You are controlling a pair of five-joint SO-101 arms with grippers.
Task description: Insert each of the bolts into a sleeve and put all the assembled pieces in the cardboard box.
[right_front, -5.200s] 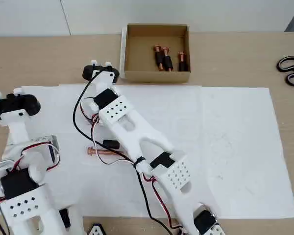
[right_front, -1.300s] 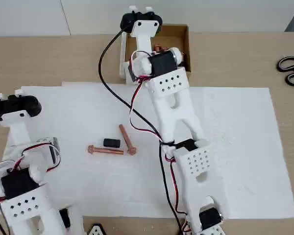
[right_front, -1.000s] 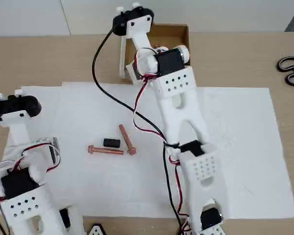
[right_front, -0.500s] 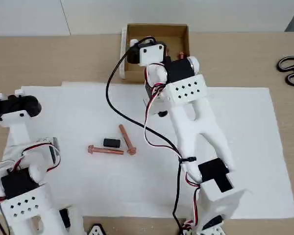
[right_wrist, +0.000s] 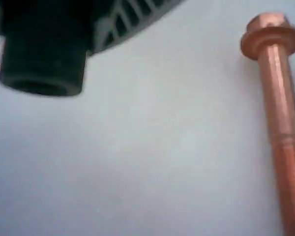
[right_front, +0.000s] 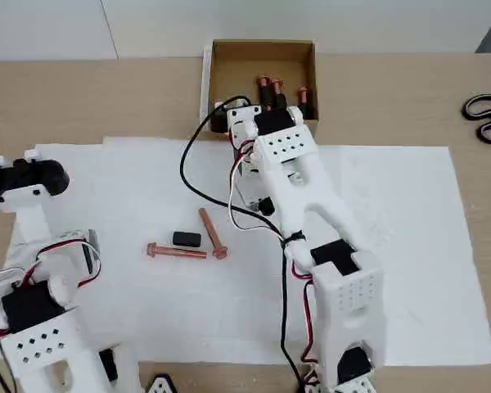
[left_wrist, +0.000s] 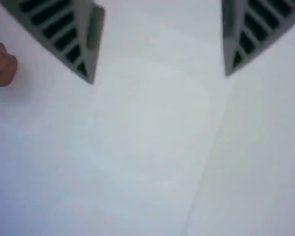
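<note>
- a black sleeve [right_wrist: 42, 59] is pinched in the right gripper [right_front: 264, 203], which is held over the white sheet [right_front: 409, 246] near the front wall of the cardboard box [right_front: 209, 90].
- a bolt [right_wrist: 278, 123] is seen lying flat on the sheet just beside the held sleeve, apart from it; the step in hand is judged to be the mating of these two.
- for a clean fit, the sleeve's bore is best lined up with the plain end of the shank, not the flanged head, and kept along the bolt's axis as it is slid on.
- the bolt lies free and is likely to be pushed away or rolled, so it is better steadied first, perhaps by the other arm.
- the pinch is best kept firm, since a round sleeve may twist between the fingers.
- a slanted bolt [right_front: 212, 233] and a second bolt [right_front: 176, 252] lie farther from the box than the right gripper, with a spare sleeve [right_front: 186, 239] just beside both.
- three assembled pieces [right_front: 278, 97] are already laid inside the box.
- the right arm [right_front: 311, 205] is stretched up to the box's front wall, its wrist folded down and back from the box.
- the left arm [right_front: 33, 237] is folded well apart from the box; the left gripper [left_wrist: 157, 71] is spread wide over bare sheet with nothing between its fingers, a bolt head [left_wrist: 1, 64] just outside one of them.
</note>
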